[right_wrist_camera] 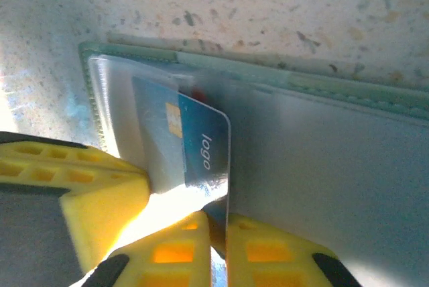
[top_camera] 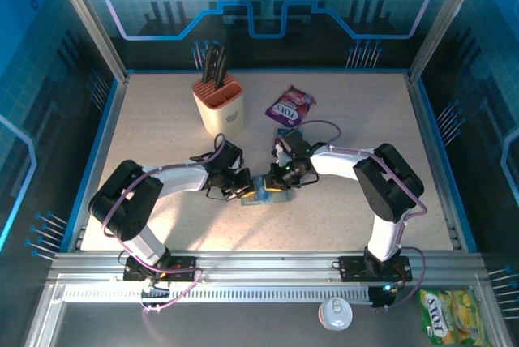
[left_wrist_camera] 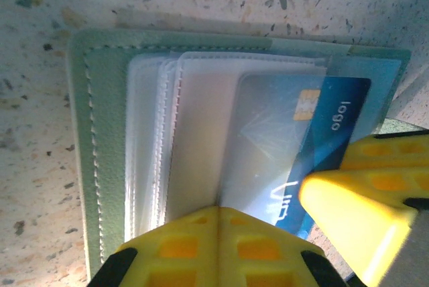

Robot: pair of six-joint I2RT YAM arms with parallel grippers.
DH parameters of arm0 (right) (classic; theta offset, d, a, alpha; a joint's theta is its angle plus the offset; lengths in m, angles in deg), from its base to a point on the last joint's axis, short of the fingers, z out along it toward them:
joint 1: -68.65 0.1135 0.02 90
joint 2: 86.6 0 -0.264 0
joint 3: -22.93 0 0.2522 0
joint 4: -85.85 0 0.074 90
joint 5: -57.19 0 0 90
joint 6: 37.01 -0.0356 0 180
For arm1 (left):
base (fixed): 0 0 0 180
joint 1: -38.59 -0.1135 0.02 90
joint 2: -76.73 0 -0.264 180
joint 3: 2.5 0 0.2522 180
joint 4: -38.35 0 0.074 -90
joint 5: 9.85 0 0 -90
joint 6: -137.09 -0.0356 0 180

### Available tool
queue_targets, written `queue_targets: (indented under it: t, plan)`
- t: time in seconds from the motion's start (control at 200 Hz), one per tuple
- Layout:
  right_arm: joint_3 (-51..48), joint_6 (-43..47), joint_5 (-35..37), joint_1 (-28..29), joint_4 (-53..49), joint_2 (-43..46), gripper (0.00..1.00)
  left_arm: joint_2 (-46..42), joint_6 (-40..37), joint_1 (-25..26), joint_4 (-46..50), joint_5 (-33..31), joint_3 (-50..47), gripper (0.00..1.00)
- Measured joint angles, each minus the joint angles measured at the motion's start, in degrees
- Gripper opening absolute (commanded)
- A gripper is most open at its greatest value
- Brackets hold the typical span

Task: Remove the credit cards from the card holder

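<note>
Speckled tabletop [left_wrist_camera: 40, 5]; we see left gripper [left_wrist_camera: 218, 233] shut on stitched card holder [left_wrist_camera: 100, 133] clear sleeve, right gripper [right_wrist_camera: 216, 247] closing on glossy blue card [right_wrist_camera: 201, 146] between fingertips.

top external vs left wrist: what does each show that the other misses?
Top external adds the knife block, the purple packet and the green packet by the near rail. Left wrist adds the clear sleeves and the blue card's chip and "logo" print, the card partly out of its sleeve. Both: card holder, left gripper shut on it.
</note>
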Motion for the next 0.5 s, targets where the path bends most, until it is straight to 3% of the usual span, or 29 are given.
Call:
queue_targets:
  t: [0.5]
  plan:
    - [-0.04,1.75,0.55,-1.09,-2.93,4.81,0.03,0.0,-1.31,0.0,0.61,-0.04,0.39,0.02]
